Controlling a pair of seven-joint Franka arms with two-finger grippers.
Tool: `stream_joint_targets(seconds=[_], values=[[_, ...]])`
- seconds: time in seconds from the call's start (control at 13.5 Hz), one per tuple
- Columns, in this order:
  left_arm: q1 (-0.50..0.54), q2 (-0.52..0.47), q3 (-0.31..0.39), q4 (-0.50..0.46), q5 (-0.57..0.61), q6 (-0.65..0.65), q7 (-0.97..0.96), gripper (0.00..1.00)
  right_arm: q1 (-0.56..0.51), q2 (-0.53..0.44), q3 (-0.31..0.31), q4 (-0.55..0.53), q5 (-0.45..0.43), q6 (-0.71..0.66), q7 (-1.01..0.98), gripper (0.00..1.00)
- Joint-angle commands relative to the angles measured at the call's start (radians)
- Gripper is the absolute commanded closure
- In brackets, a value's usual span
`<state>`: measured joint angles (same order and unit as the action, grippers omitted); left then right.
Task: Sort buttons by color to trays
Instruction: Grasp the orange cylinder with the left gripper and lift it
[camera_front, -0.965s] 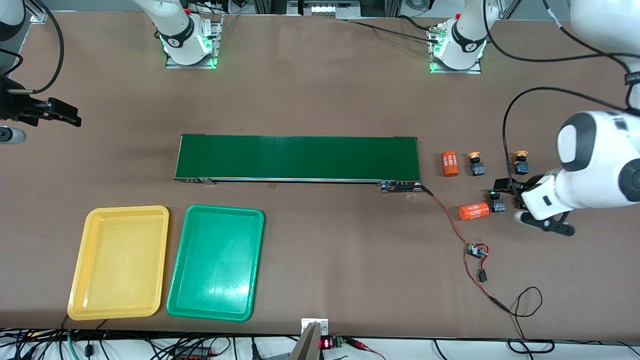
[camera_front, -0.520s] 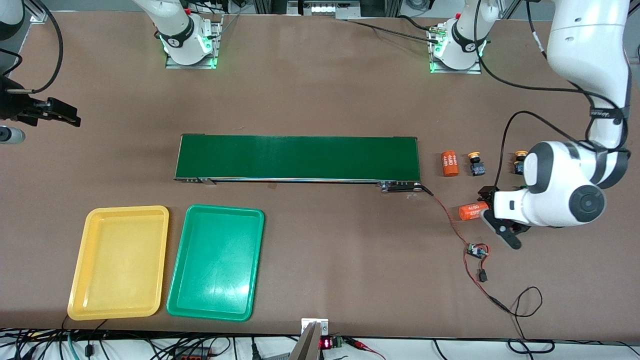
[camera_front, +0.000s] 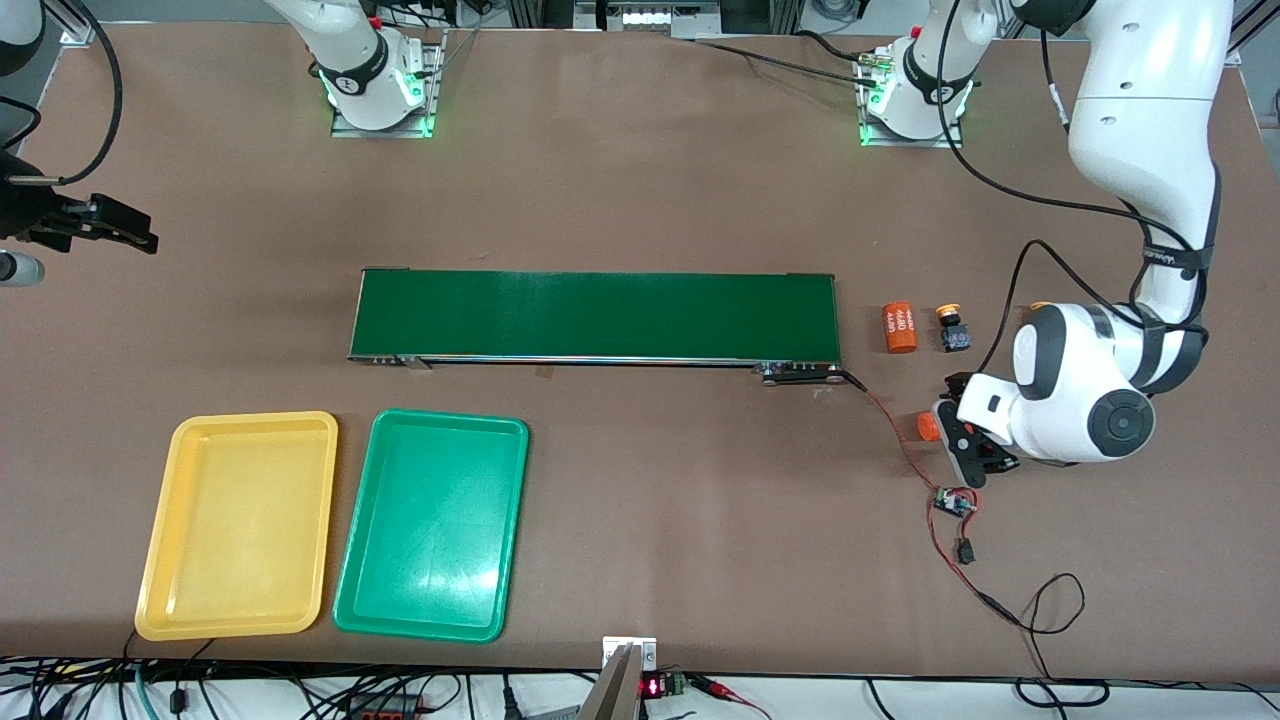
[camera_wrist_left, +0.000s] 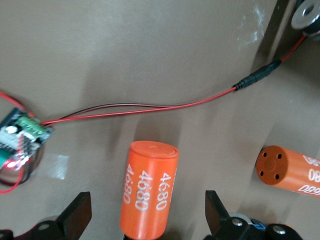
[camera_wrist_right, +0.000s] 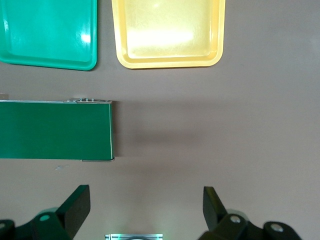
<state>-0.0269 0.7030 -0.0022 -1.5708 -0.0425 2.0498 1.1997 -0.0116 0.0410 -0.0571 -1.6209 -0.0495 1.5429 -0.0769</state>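
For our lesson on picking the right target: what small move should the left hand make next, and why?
Probably shift the left hand off the orange cylinder that its open fingers straddle: no button. The yellow-capped button beside the other cylinder looks a fitter target. The right hand waits, open.

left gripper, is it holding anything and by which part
Nothing is held. The left gripper is open, its fingers either side of an orange cylinder lying on the table, not touching it. The right gripper waits, open and empty.
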Motion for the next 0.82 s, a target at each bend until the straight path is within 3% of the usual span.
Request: stream_joint_targets(seconds=[0.0,0.3,0.45,0.59,0.74], values=[[0.012,0.000,-0.013,-0.053,0.013,0.046,0.090,0.00,-0.010,-0.007,0.005,0.010,0.007,-0.012,0.009,0.00],[0.016,0.003,-0.022,-0.092,0.018,0.104,0.100,0.00,-0.010,-0.007,0.003,0.010,0.007,-0.012,0.011,0.00],[0.016,0.004,-0.027,-0.112,0.018,0.154,0.139,0.11,-0.011,-0.007,0.003,0.010,0.007,-0.012,0.011,0.00],[0.015,0.004,-0.027,-0.120,0.016,0.196,0.222,0.33,-0.011,-0.006,0.003,0.010,0.007,-0.012,0.012,0.00],[0.019,-0.008,-0.027,-0.121,0.016,0.196,0.244,0.83,-0.010,0.002,0.003,0.009,0.007,-0.012,0.016,0.00]])
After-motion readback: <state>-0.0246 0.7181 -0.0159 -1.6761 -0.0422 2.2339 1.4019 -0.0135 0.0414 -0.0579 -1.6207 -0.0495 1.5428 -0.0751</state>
